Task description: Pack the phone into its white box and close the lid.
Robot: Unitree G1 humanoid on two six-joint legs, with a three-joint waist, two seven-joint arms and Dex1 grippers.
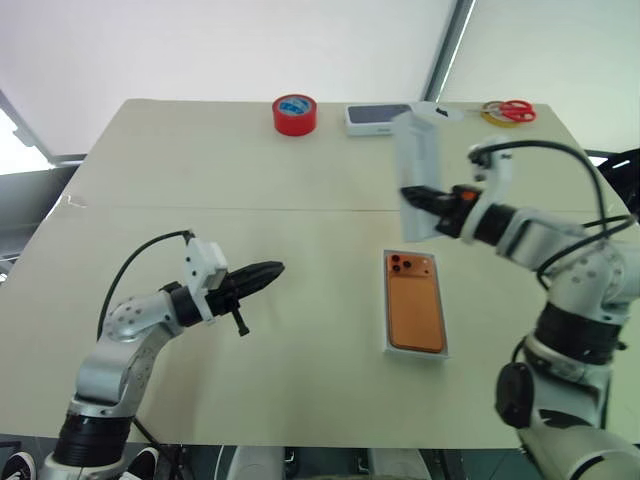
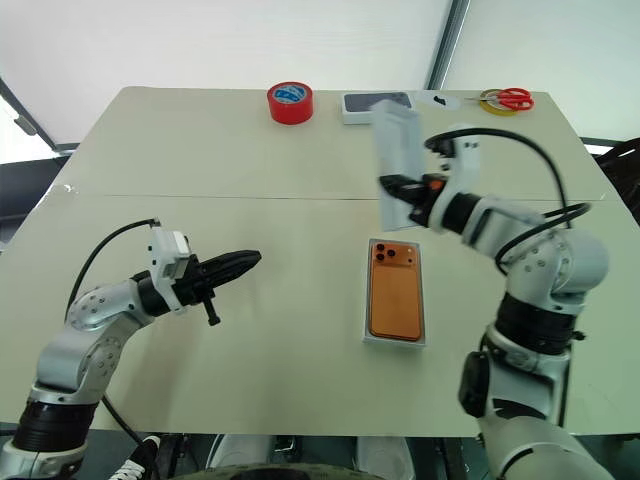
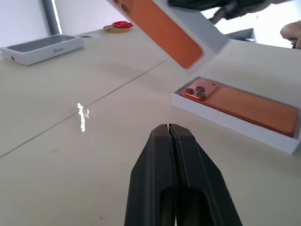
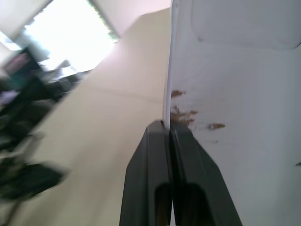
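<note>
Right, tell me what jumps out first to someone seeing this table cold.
The orange phone lies camera side up inside the white box, right of the table's centre. Just above and beyond it, the right gripper holds the lid up in the air by one wall, tilted on edge. Across the table, the left gripper hangs shut and empty, while a red tape roll glows at the far edge.

Table [image 1: 200, 180]: white box [image 1: 440, 352] (phone [image 1: 414, 312] inside), tape [image 1: 295, 114].

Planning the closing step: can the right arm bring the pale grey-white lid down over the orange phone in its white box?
Probably yes: the lid hangs beyond the phone; nothing lies between.
</note>
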